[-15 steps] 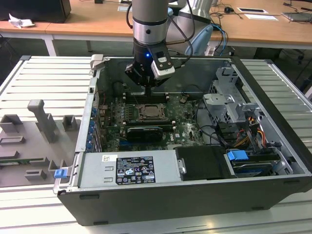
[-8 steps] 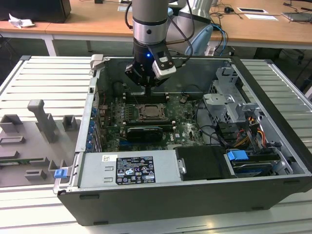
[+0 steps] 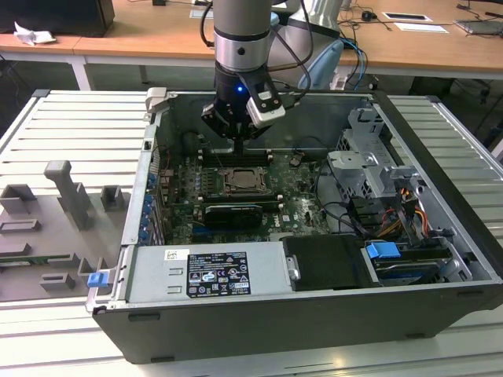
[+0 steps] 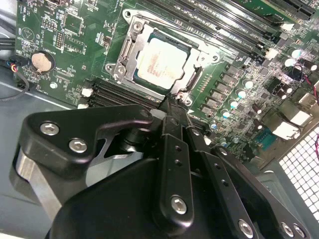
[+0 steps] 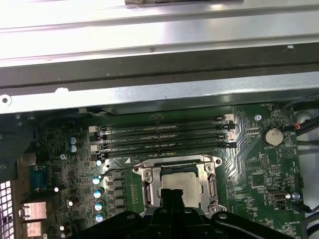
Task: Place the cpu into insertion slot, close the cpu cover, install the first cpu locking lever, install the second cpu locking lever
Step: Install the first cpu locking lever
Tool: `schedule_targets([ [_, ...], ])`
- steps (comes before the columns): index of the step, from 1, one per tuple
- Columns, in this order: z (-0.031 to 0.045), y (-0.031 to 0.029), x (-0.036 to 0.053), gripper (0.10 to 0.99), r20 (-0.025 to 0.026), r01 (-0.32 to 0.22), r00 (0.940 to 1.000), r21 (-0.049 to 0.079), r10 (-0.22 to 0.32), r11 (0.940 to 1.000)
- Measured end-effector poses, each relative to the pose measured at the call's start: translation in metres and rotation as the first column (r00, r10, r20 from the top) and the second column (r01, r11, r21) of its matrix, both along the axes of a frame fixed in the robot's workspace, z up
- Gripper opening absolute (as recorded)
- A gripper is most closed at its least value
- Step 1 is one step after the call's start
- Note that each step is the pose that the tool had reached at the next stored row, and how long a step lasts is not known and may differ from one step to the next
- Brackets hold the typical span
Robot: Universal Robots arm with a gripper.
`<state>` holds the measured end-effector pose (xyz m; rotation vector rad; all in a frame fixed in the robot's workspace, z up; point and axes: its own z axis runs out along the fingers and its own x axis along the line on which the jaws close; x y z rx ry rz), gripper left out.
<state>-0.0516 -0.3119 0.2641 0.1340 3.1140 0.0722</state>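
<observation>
Now that the cpu (image 4: pixel 160 62) sits under the lowered cpu cover (image 4: pixel 128 50), only latching seems left; gripper's (image 4: pixel 173 105) closed, empty.

Power-supply label (image 3: pixel 217 274) print too small; nothing legible.

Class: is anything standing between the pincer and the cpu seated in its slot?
Nothing visible does. In the second wrist view the pincer hangs just beside the cpu cover, and the cpu lies bare in that cover's window, with open air between them.
</observation>
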Motion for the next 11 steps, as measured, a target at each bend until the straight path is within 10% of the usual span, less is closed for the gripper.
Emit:
schedule_targets([
  [11,0.0,0.0,0.0,0.106,0.0,-0.043,0.9991,0.0,0.043,0.9991],
])
